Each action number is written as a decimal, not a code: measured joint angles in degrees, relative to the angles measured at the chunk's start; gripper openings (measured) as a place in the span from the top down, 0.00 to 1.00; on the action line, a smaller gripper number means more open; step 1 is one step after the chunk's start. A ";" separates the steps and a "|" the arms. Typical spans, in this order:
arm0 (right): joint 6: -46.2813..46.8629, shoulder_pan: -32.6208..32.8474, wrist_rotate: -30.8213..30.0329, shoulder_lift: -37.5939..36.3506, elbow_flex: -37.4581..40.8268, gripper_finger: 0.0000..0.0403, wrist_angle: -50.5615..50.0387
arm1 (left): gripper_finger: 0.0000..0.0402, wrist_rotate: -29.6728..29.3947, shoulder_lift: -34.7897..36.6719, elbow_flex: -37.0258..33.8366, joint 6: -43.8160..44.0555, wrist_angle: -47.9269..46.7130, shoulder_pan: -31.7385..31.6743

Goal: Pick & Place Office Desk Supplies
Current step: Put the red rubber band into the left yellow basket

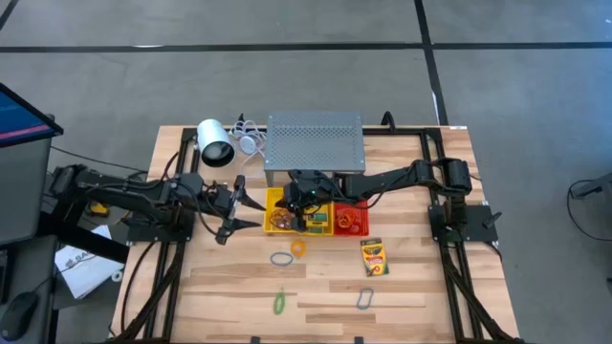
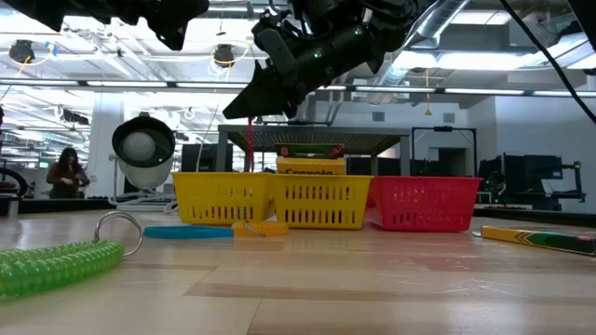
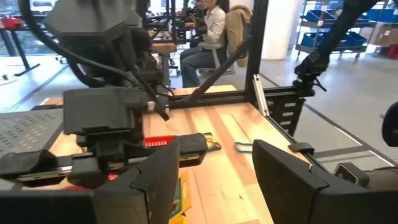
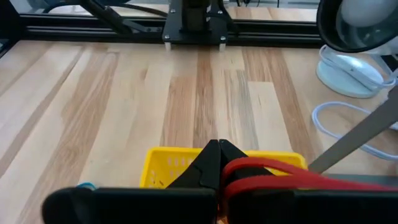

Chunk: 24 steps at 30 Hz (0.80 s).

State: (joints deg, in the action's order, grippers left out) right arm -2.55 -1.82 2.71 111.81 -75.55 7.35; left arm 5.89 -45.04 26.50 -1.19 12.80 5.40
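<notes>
Red rubber band (image 4: 267, 176) pinched in right gripper (image 4: 214, 163), hanging over yellow basket (image 4: 168, 167) (thin, stretched in two strands). Crayon box (image 2: 309, 168) stands in next yellow basket (image 2: 321, 200). Red basket (image 2: 426, 203) beside it, contents unclear. Another crayon box (image 1: 374, 257) flat on wood table (image 1: 430, 287), rings nearby. Left gripper (image 3: 214, 171) waits beside baskets, fingers apart, holding nothing. Person sits at desk behind.

Even, bright overhead light; soft shadows; blurred foreground in low view.
</notes>
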 joint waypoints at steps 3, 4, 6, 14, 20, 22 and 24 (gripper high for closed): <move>-0.02 0.29 -0.19 0.00 0.00 1.00 -0.14 | 0.50 -0.02 0.15 0.00 0.00 0.03 0.86; -0.02 0.37 -0.21 0.00 0.00 1.00 -0.13 | 0.50 -0.02 0.15 0.00 0.00 0.14 1.16; -0.02 0.53 -0.44 0.00 0.00 1.00 -0.23 | 0.50 -0.02 0.15 0.00 0.00 0.09 1.60; -0.57 1.23 -1.43 0.00 0.02 1.00 -1.43 | 0.50 -0.02 0.15 0.00 0.00 1.14 2.26; -0.70 1.19 -1.43 0.00 0.02 1.00 -1.73 | 0.50 -0.04 0.15 -0.02 0.00 1.75 2.26; -0.91 1.19 -1.39 0.00 0.02 1.00 -2.02 | 0.50 -0.03 0.15 -0.02 0.00 1.79 2.26; -0.91 1.22 -1.25 0.00 0.02 1.00 -2.79 | 0.50 -0.03 0.15 -0.02 0.00 1.79 2.26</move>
State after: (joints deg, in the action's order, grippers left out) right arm -3.46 -0.60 1.45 111.81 -75.53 4.56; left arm 5.86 -44.88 26.48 -1.19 14.59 7.66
